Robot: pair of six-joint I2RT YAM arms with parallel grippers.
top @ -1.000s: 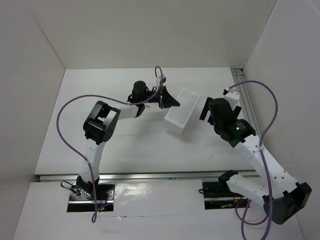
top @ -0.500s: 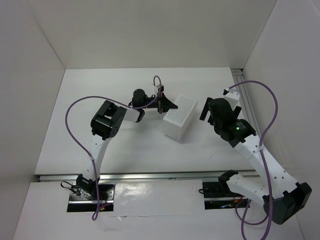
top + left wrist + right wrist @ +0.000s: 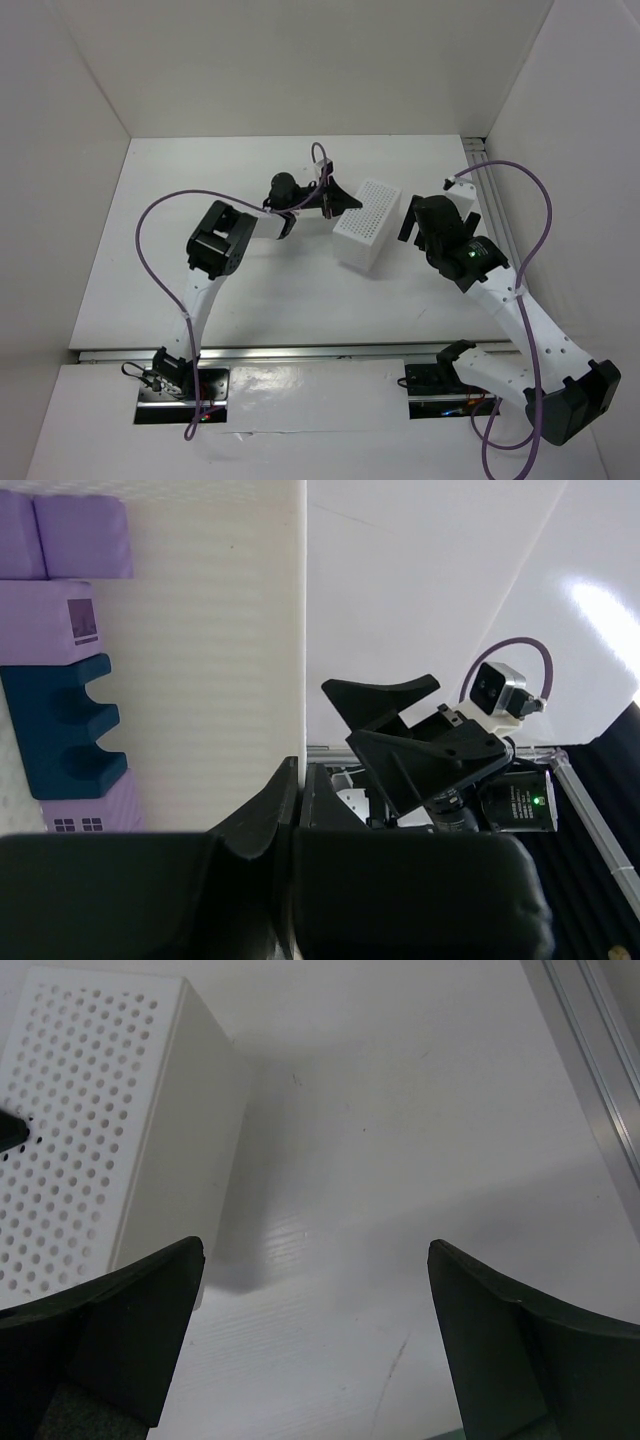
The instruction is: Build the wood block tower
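Left gripper [image 3: 338, 200] pinches a wall of the white tray [image 3: 362, 228], fingers nearly together. Just past them, inside the tray, lies the wood block tower [image 3: 50, 625]: light-purple blocks in a row with one dark blue notched block [image 3: 58, 735]. Right gripper [image 3: 315, 1250] hangs wide open, empty, beside the tray.

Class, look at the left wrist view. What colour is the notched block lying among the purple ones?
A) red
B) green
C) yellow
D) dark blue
D: the notched block in the tray is dark blue, lying between purple blocks.
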